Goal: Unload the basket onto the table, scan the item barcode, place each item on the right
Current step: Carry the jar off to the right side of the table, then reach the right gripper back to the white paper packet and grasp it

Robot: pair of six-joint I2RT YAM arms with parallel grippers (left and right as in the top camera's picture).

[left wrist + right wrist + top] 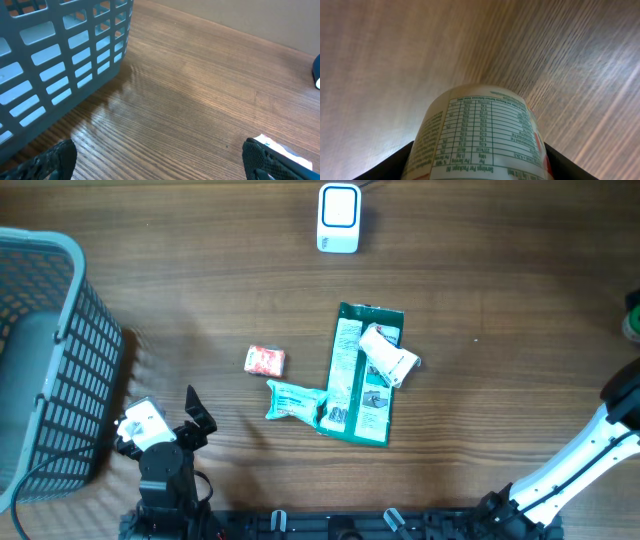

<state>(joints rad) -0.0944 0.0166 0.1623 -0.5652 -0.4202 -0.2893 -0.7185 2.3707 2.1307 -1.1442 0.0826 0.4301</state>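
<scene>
In the right wrist view my right gripper (479, 167) is shut on a white cylindrical container (482, 130) printed with a green nutrition table. Its black fingers (390, 167) press on both sides, and no barcode shows on the face turned to the camera. The white scanner (338, 218) stands at the table's far edge. In the overhead view the right arm (600, 435) shows, at the right edge, with its gripper out of frame. My left gripper (198, 412) hovers at the front left, open and empty (160, 167).
A grey mesh basket (50, 350) stands at the left, close to the left arm (60, 65). In the middle lie a red packet (265, 360), a teal packet (295, 400), a long green box (362, 375) and a white roll (388, 355) on top of it.
</scene>
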